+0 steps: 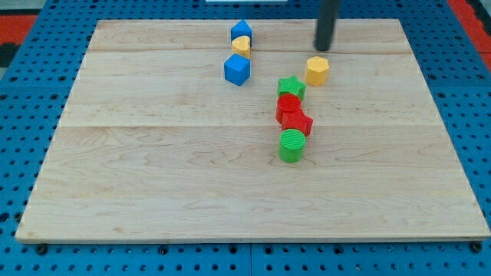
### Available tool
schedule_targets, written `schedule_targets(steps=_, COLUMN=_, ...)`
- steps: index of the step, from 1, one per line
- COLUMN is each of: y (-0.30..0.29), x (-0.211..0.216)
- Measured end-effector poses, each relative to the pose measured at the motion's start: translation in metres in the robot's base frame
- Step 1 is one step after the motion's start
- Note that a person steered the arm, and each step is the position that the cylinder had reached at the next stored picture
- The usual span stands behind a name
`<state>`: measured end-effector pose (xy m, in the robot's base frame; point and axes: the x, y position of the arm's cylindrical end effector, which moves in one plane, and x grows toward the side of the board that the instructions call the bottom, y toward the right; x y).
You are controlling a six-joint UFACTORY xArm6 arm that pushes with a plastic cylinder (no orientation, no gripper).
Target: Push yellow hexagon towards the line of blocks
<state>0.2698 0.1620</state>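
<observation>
Green cylinder [291, 145] sits nearest the camera, at the near end of a line: red block [297, 122] touching it, another red block [288, 105] behind that, green star [291, 87] at the far end. No pincer on this rig, just a rod, so nothing opens or closes. My tip [324, 48] sits near the far edge of the board [153, 192], just behind the yellow hexagon [317, 70] and slightly to its right, not touching. Hexagon sits just right of the star, small gap between, so it is close beside the line's far end. Further left, a second group near the far edge: blue cube [237, 69] nearest, yellow block [242, 44] behind it, blue block [241, 31] farthest, packed close. Both groups well apart. Lots of open wood on the left half, the right side and all along the near edge. Blue pegboard [23, 92] surrounds the board.
</observation>
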Motion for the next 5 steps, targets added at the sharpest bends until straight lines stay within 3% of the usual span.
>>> schedule_targets(steps=1, y=0.003, x=0.043)
schedule_targets(steps=2, y=0.003, x=0.053)
schedule_targets(steps=4, y=-0.083, x=0.056)
schedule_targets(steps=5, y=-0.095, x=0.055)
